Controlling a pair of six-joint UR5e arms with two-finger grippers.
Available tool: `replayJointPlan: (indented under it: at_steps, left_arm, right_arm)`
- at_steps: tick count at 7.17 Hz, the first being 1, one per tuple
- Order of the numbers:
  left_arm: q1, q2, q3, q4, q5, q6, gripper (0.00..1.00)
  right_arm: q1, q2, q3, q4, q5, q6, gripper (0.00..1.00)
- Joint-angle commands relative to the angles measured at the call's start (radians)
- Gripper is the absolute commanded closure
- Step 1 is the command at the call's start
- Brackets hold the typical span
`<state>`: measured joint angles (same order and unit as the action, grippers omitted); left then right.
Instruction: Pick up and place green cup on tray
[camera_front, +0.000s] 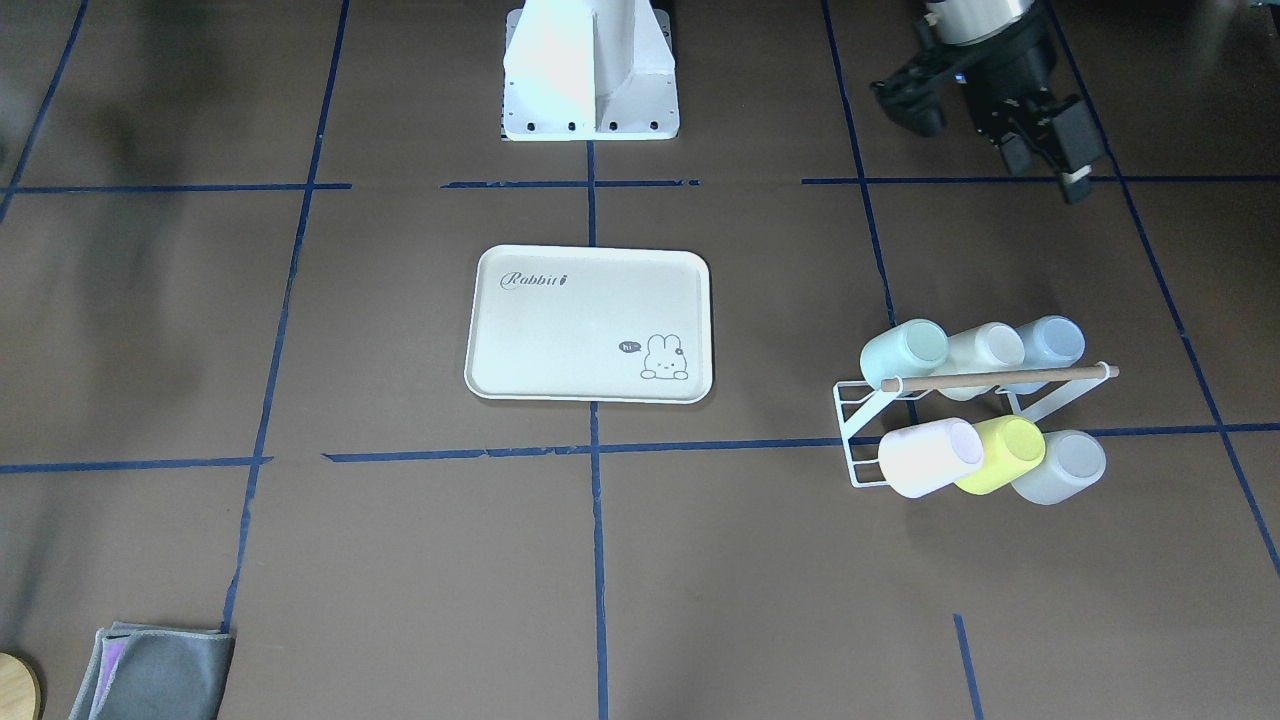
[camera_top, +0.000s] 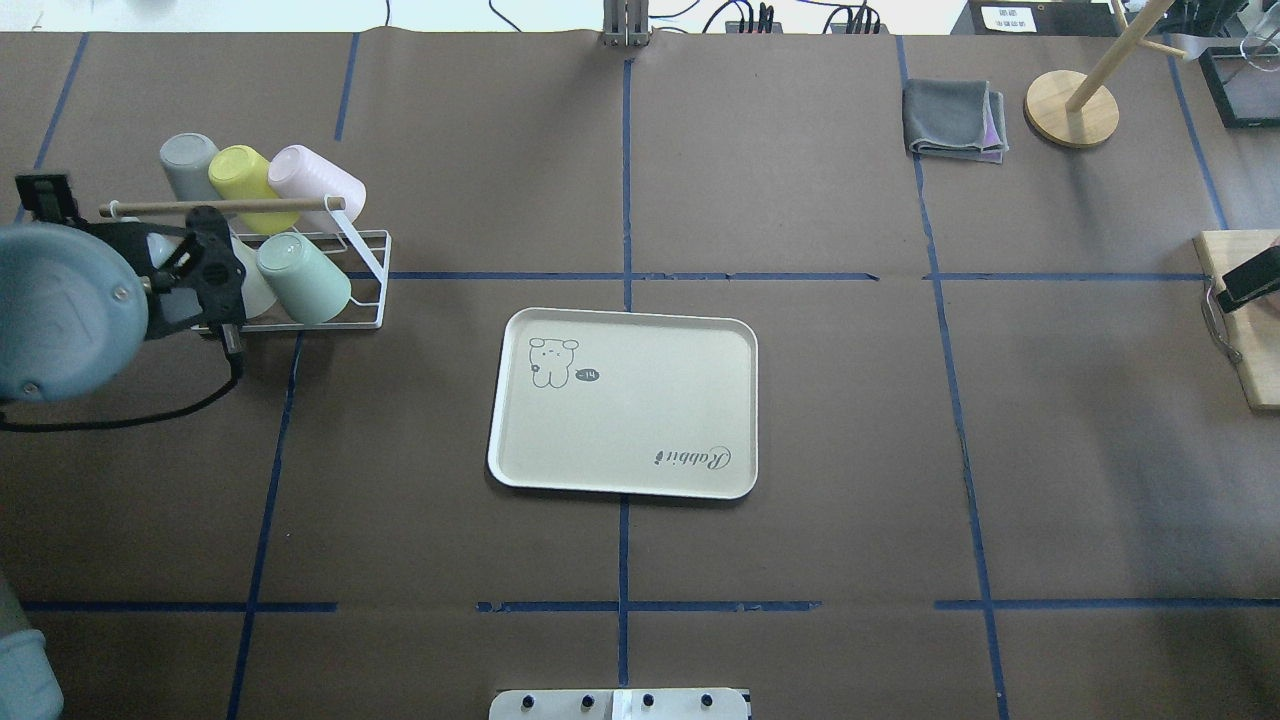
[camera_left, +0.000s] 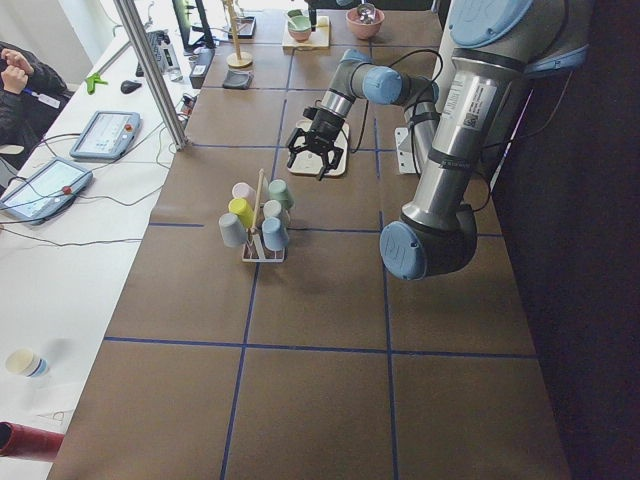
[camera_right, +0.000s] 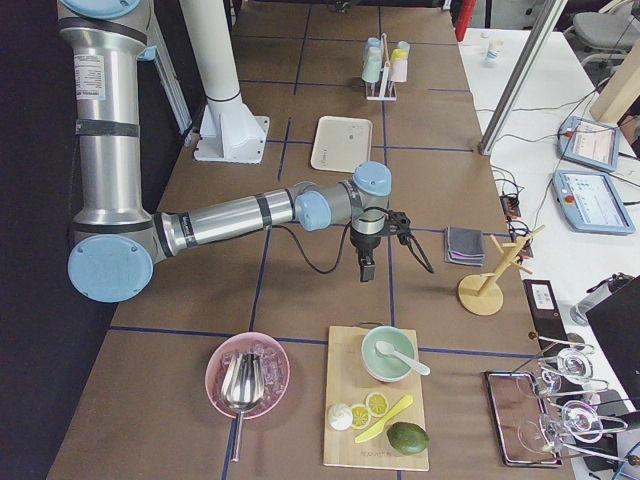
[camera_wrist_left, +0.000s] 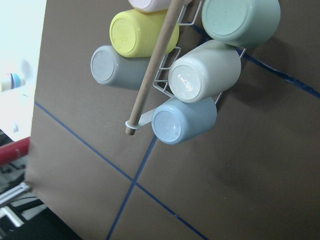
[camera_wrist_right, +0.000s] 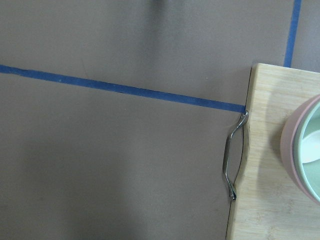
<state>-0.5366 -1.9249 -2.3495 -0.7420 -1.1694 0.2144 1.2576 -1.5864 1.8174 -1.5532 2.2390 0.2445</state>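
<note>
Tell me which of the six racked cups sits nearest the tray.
The green cup: the mint one at the rack's tray-side end, in the row toward the robot. The pale pink cup shares that end but lies farther from the tray.

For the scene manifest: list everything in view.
pale mint-green plastic cup: 1, green, rack end nearest tray
cream rectangular rabbit-print tray: 1, cream, table centre
white wire rack with wooden rod: 1, white, robot's left
other cups: 5, lilac cup, yellow cup, grey cup, cream cup, pale blue cup, on rack
folded grey cloth: 1, grey, far right
wooden peg stand: 1, tan, beside cloth
bamboo board: 1, tan, robot's right end
pink bowl: 1, pink, beside board
left gripper: 1, black, open, near rack
right gripper: 1, black, near board
</note>
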Motion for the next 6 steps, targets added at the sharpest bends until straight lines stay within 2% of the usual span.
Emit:
replayJointPlan:
  at_steps: [1, 2, 4, 5, 6]
  left_arm:
    - [0.162, -0.061, 0.066, 0.1, 0.176, 0.054, 0.0]
    - [0.2, -0.081, 0.106, 0.104, 0.273, 0.13, 0.0]
    - [0.228, -0.139, 0.239, 0.096, 0.344, 0.145, 0.0]
    - [0.243, -0.158, 0.292, 0.099, 0.414, 0.219, 0.0]
    - [0.26, -0.163, 0.297, 0.099, 0.483, 0.384, 0.0]
  right_arm:
    - [0.013, -0.006, -0.003, -0.004, 0.043, -0.01, 0.0]
    - [0.013, -0.012, -0.003, -0.001, 0.044, -0.008, 0.0]
    - [0.017, -0.012, -0.003, -0.001, 0.045, -0.005, 0.0]
    - [0.019, -0.012, -0.003, -0.001, 0.048, -0.005, 0.0]
    - [0.02, -0.015, -0.003, -0.001, 0.053, -0.004, 0.0]
